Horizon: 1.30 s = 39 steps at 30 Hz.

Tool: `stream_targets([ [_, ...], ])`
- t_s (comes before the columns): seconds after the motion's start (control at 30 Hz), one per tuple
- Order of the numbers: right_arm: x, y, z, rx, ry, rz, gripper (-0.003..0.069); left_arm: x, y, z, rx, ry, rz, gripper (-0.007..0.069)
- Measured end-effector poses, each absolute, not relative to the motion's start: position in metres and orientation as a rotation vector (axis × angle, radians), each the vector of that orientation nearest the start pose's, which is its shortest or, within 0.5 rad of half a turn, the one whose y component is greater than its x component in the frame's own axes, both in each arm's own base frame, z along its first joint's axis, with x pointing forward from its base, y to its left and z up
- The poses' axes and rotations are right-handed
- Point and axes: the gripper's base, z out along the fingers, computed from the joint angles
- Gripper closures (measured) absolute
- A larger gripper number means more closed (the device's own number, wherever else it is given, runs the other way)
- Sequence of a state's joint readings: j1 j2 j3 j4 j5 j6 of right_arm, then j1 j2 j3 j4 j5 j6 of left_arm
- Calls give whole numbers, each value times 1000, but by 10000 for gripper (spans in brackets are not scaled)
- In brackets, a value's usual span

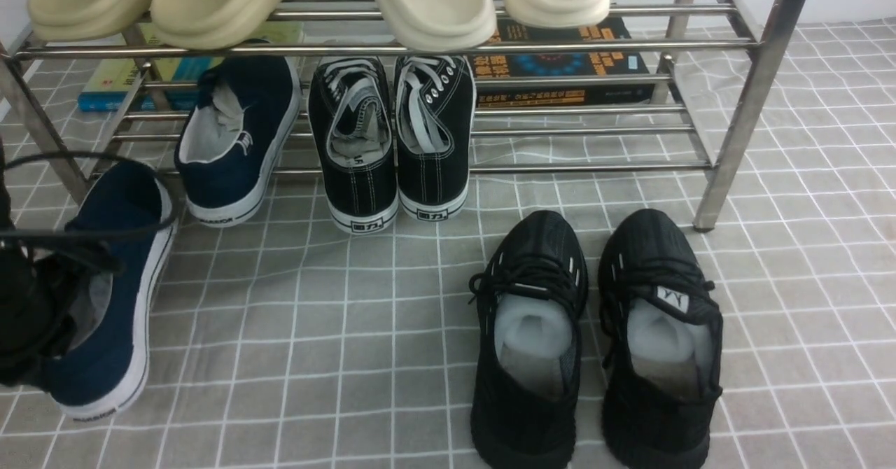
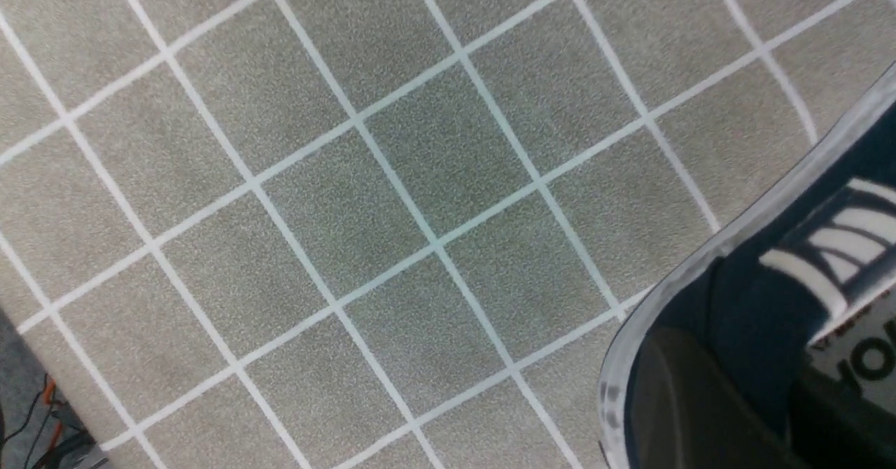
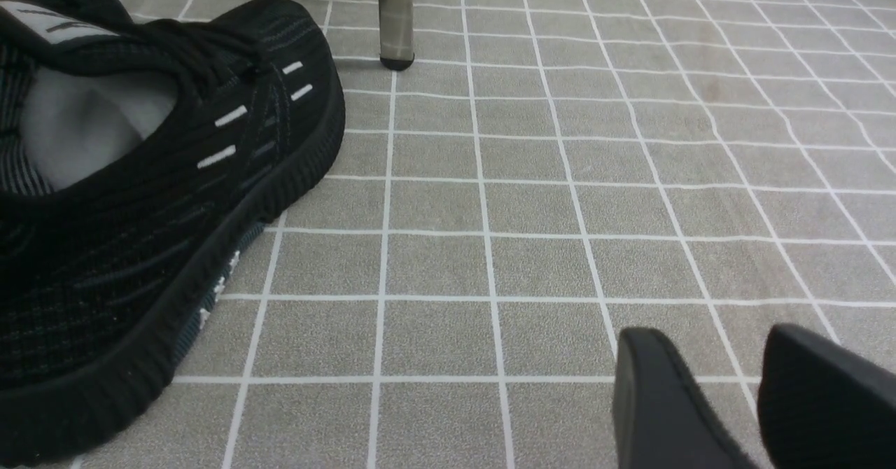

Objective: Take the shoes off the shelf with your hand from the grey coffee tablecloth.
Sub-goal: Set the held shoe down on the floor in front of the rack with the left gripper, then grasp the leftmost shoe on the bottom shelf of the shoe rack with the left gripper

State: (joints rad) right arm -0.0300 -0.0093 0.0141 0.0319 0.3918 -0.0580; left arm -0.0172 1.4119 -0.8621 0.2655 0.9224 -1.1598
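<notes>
In the front view, one navy slip-on (image 1: pixel 143 259) was in front of the shelf (image 1: pixel 735 98); its mate (image 1: pixel 269 115) leaned on the shelf's lower tier. In the left wrist view, the left gripper (image 2: pixel 752 413) clasped the near slip-on's side. In the right wrist view, the right gripper (image 3: pixel 714 385) stood spread.

One slip-on (image 1: pixel 122 273) at left fingers (image 2: pixel 679 399). Beyond, right of them: other slip-on (image 1: pixel 269 126), then sneakers (image 1: pixel 434 168), on shelf (image 1: pixel 595 169) lower tier; clogs (image 1: pixel 437 7) on upper tier. Trainers (image 1: pixel 535 385) well right of left fingers, on tablecloth (image 1: pixel 378 357).
</notes>
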Motion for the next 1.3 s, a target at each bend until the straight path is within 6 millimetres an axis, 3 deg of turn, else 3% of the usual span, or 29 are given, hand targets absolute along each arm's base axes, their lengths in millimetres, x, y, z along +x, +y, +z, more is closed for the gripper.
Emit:
stream_targets([
  [0.17,52,0,174,-7,1880,-29,420,236,15,208,-1379,2527,135,574],
  [0.37,52,0,174,-7,1880,-29,420,237,15,207,-1374,2512,117,565],
  [0.47,52,0,174,-7,1880,-29,420,237,15,207,-1366,2512,124,526],
  [0.67,52,0,174,-7,1880,-29,420,237,18,216,-1332,2532,188,305],
  [0.73,52,0,174,-7,1880,-29,420,241,19,232,-1273,2531,199,216],
  [0.83,52,0,174,-7,1880,-29,420,250,20,255,-1186,2520,186,184],
  [0.9,52,0,174,-7,1880,-29,420,255,19,267,-1137,2516,164,228],
  [0.93,52,0,174,-7,1880,-29,420,261,17,280,-1101,2504,118,330],
  [1.03,52,0,174,-7,1880,-29,420,270,11,293,-1061,2487,3,551],
  [1.13,52,0,174,-7,1880,-29,420,280,4,301,-982,2462,-109,613],
  [1.3,52,0,174,-7,1880,-29,420,302,-14,315,-856,2413,-196,608],
])
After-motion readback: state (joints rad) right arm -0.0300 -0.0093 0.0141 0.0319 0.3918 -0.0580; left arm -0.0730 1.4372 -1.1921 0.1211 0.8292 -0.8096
